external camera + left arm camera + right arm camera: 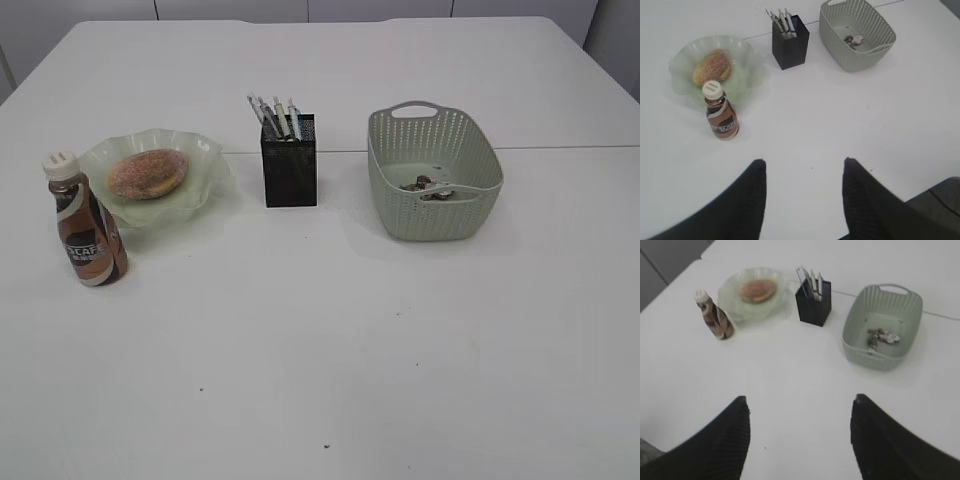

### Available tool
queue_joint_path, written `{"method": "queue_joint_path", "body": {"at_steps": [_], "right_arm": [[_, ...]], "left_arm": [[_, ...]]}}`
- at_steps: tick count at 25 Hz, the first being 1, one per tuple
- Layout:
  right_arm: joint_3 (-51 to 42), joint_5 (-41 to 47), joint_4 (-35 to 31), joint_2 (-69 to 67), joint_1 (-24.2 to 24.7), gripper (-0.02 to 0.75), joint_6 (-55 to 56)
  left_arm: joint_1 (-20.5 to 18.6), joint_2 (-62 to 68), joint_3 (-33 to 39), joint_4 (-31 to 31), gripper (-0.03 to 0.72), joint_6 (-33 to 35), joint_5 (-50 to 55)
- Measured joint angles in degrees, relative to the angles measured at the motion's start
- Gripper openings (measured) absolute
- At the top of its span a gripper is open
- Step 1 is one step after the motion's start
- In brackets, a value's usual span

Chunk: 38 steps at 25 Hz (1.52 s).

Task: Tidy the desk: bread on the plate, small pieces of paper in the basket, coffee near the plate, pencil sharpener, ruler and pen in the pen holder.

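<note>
Exterior view: the bread (147, 173) lay on the green plate (205, 155) at nine o'clock; the coffee (84, 222) stood just beside the plate's near rim. The pen holder (290, 162) at twelve o'clock held its pens (275, 117); I could not pick out ruler or sharpener. The small pieces of paper (428, 187) lay inside the basket (470, 222) at two o'clock. Neither arm showed.

Left wrist view: my left gripper (804, 197) hung over bare desk (810, 130), fingers roughly half spread, holding nothing.

Right wrist view: my right gripper (799, 435) hung likewise, somewhat wider, empty.

Step in hand: everything looked placed, so I judged the work finished. To end well, I should keep both arms high and clear of the bottle, which would tip easily.
</note>
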<state>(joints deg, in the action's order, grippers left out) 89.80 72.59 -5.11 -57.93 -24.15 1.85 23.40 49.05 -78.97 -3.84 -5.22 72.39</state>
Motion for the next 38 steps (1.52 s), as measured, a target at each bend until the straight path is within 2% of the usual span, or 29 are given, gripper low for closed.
{"method": "queue_joint_path", "body": {"at_steps": [4, 9, 14, 19, 31, 38], "right_arm": [[-15.0, -5.3, 0.0, 11.8, 0.0, 0.468, -3.3], [-29.3, -11.5, -2.4, 24.4, 0.0, 0.468, -9.2], [-38.3, -12.3, -3.1, 34.8, 0.0, 0.468, -10.9], [-42.9, -12.0, -3.8, 43.7, 0.0, 0.468, -12.2], [-57.6, -10.9, -5.6, 57.1, 0.0, 0.468, -14.0], [-61.0, -7.1, -1.7, 58.9, -0.1, 0.468, -12.8]], "left_arm": [[0.0, -10.4, 5.7, 0.0, 0.364, 0.9, 0.2], [0.0, -22.0, 14.7, 0.2, 0.364, 4.4, -4.0], [0.0, -36.1, 26.3, 0.5, 0.364, 5.9, -6.5], [0.0, -48.2, 35.4, 0.5, 0.364, 6.1, -6.6], [-0.3, -48.4, 48.2, 1.1, 0.363, 9.9, -9.2], [-0.3, -48.4, 48.8, 3.1, 0.361, 8.8, -9.2]]}}
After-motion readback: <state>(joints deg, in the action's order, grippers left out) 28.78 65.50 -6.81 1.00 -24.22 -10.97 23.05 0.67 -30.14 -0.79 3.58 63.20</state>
